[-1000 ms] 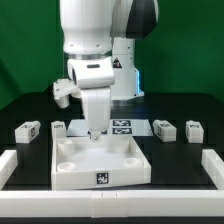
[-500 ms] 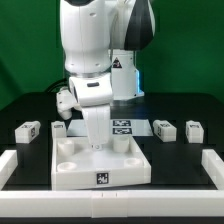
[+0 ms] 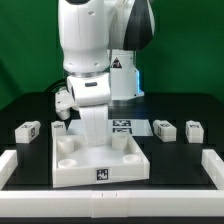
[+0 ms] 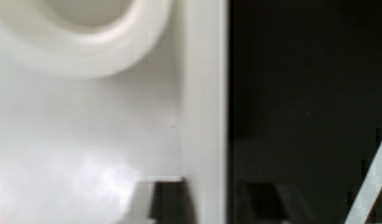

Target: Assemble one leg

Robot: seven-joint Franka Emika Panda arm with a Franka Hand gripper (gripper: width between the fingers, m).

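The claw point(image 3: 94, 138) reaches down at the far rim of the tray point(image 3: 125, 165) in the middle of the surface point(image 3: 185, 150). In the wrist view its dark fingertips point(image 4: 161, 195) stand narrowly either side of the tray's raised wall, near a round hole point(image 4: 63, 30); whether they pinch it I cannot tell. One leg point(image 3: 25, 130) lies loose toward the surface's edge on the exterior view's left, with a second leg point(image 3: 58, 127) nearer the tray and two more legs point(image 3: 165, 128) toward the opposite edge

Glossy white arm point(image 3: 88, 40), black joint trim
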